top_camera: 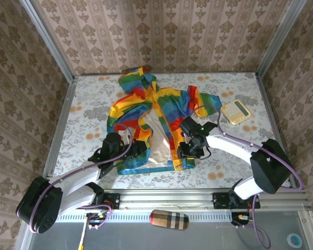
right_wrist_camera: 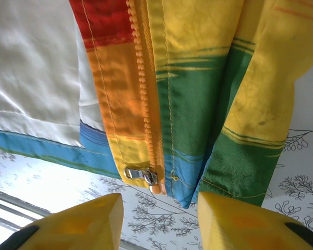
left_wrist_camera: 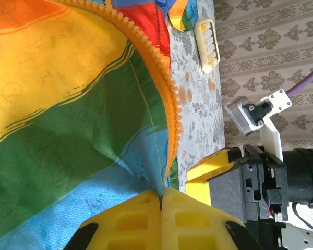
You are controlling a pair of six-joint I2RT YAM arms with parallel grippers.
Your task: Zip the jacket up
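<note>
Striped jacket (top_camera: 161,112) lies unzipped mid-table (top_camera: 83,135). Left gripper (left_wrist_camera: 160,200) pinches its blue hem beside zipper teeth (left_wrist_camera: 161,67). Right gripper (right_wrist_camera: 159,208) gapes empty over slider (right_wrist_camera: 141,175). Step: joining halves. Next, likely feed the pin into the slider.

The rainbow-striped hooded jacket (top_camera: 169,107) lies on its back, hood at the far end, front unzipped and spread to bare the pale lining (top_camera: 157,140), the silver slider (right_wrist_camera: 141,175) at the hem end of the orange zipper (right_wrist_camera: 143,94).
</note>
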